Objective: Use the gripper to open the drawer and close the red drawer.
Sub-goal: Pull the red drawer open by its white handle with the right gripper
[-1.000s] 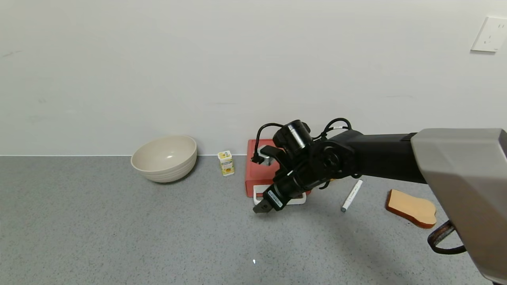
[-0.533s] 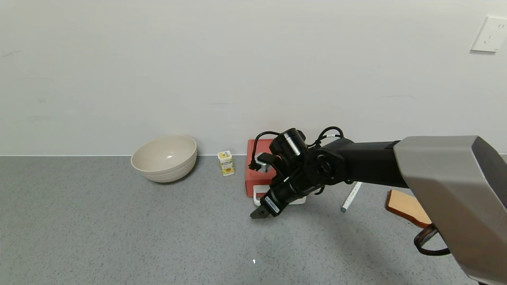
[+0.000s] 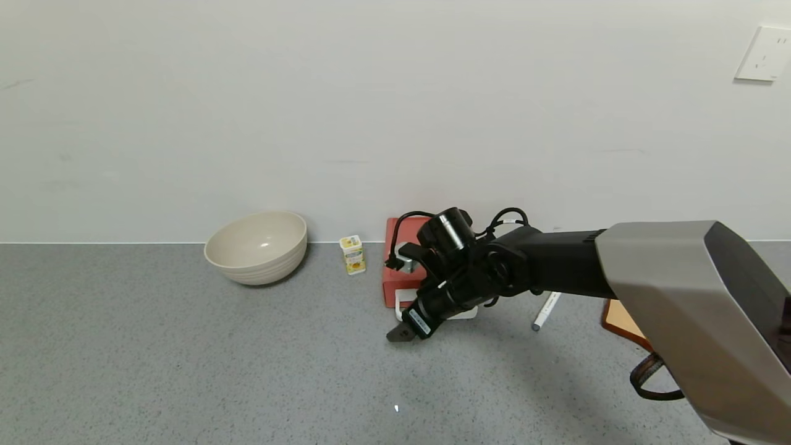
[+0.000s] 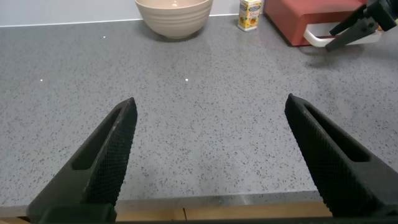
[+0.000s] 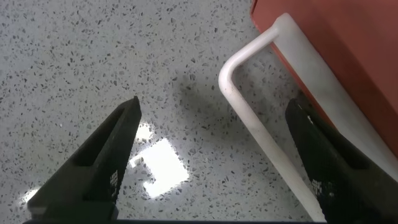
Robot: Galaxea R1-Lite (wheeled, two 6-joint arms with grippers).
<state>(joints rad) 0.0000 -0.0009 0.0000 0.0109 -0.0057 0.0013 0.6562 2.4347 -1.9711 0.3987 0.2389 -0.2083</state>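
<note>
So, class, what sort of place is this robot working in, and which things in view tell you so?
Probably an indoor test bench or a kitchen-style counter: a grey speckled countertop meets a plain white wall with a socket plate. A bowl, a small carton and a red drawer box stand along the wall.

**Right arm and both grippers: outward appearance**

The right arm had a broad grey outer shell that gave way to a black forearm. A small silver wrist camera sat on a black bracket by the wrist, with looped black cables beside it. The right gripper was a black pointed claw bearing a small white label. The left gripper showed two black tapered fingers with finely ribbed inner faces.
</note>
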